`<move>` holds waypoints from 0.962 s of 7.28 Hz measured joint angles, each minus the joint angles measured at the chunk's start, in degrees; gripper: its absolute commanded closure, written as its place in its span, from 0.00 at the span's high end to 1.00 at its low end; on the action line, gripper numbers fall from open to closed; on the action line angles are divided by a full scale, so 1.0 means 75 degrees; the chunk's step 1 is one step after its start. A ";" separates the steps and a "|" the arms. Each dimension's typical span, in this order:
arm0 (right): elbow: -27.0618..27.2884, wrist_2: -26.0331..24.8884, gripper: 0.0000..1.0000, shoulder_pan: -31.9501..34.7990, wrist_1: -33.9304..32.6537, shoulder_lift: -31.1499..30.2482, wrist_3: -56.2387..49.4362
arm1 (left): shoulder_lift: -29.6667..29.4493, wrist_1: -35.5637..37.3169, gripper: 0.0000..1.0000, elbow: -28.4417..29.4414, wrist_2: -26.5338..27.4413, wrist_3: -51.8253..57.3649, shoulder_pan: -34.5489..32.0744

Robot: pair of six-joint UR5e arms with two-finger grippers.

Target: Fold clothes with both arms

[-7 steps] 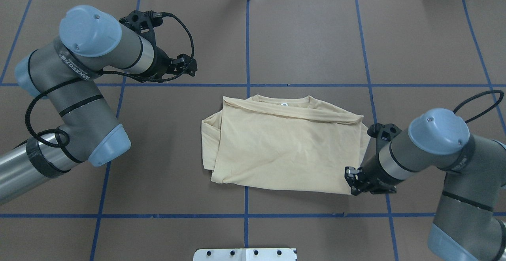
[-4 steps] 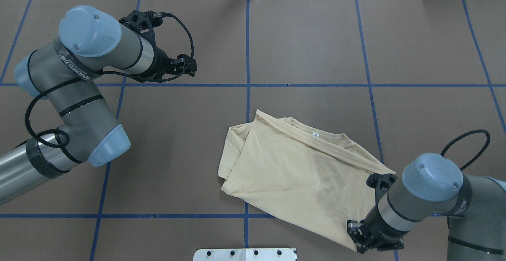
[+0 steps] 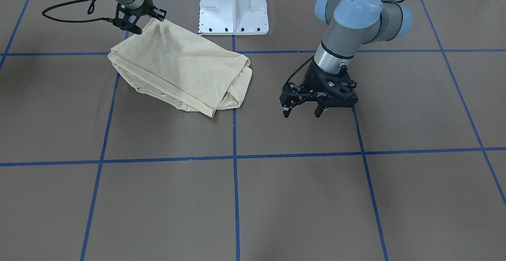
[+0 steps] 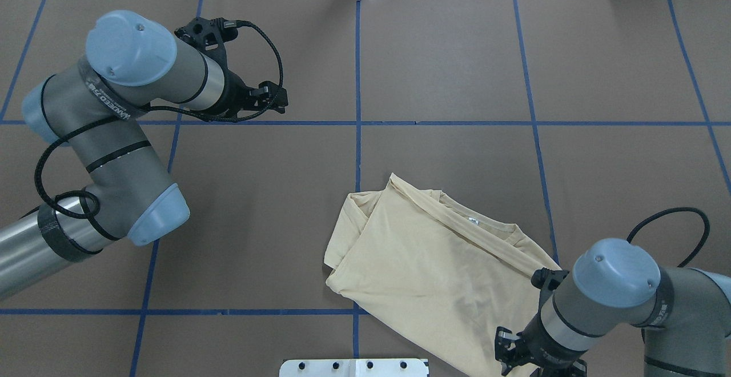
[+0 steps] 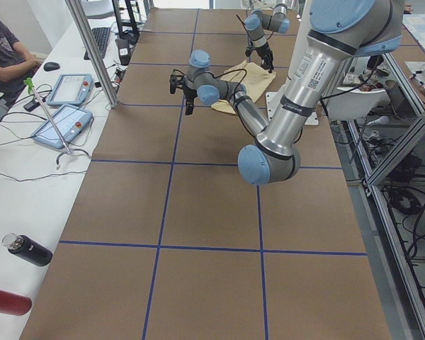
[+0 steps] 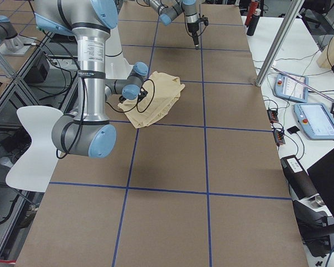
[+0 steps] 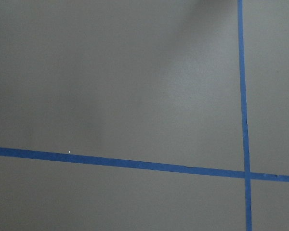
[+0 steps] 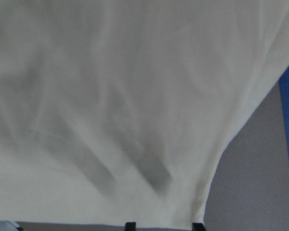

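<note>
Upper left of the front view, the right gripper (image 3: pixel 149 21) is letting go of a corner of the T-shirt (image 3: pixel 180 69); the left gripper (image 3: pixel 301 114), centre-right, hangs spread.

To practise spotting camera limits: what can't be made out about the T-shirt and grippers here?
T-shirt underside: hidden by its own folds, every view.
Neck label wording: too small, overhead view.
Right gripper fingertips: overhead view, under the right arm and cut by the bottom edge; right wrist view, fabric fills it.
Left gripper: outside the left wrist view, only table there.
</note>
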 measured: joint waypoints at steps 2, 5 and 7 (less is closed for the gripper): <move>-0.0034 -0.0005 1.00 0.0970 0.0061 0.0349 -0.0533 | 0.0061 0.0023 1.00 -0.0353 0.0053 -0.0318 0.0770; -0.0047 -0.0032 1.00 0.2373 0.0071 0.0892 -0.1505 | 0.0122 0.0046 0.92 -0.0609 0.0628 -0.2097 0.2557; -0.0053 -0.0041 1.00 0.2763 0.0072 0.1000 -0.1577 | 0.0095 0.0058 0.76 -0.0505 0.0803 -0.3144 0.3334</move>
